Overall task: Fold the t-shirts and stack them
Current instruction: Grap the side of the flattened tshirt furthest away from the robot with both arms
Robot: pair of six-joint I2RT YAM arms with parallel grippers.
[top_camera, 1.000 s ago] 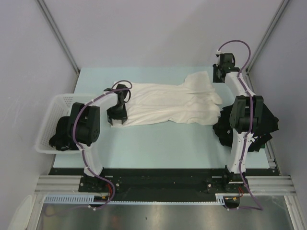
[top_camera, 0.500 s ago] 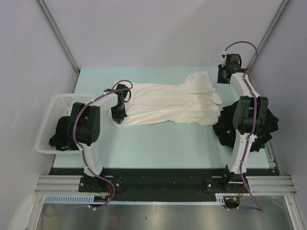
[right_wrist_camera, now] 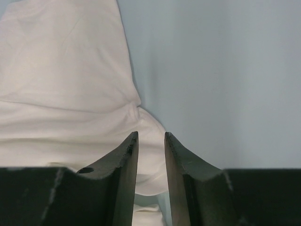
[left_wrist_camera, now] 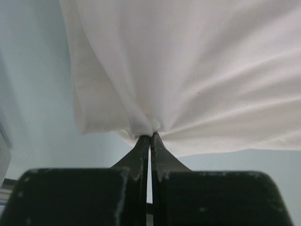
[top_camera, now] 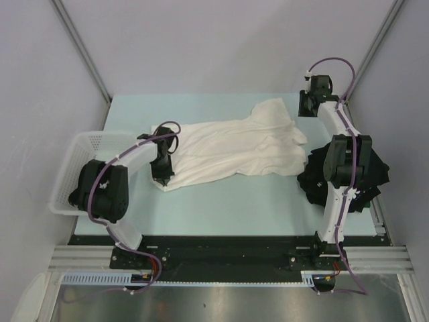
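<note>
My left pincer point(left_wrist_camera: 150, 136) is pinched tight on the edge of the white t-shirt point(top_camera: 234, 144), and the cloth bunches up right at my tips. The shirt lies spread out in the middle of the view from above, on the light blue table point(top_camera: 234, 201). My right pincer point(right_wrist_camera: 150, 136) hangs over the shirt's upper right corner, with a small gap and nothing in it. Black t-shirts point(top_camera: 377, 171) are heaped at the right edge. A white basket point(top_camera: 82, 142) sits at the left.
</note>
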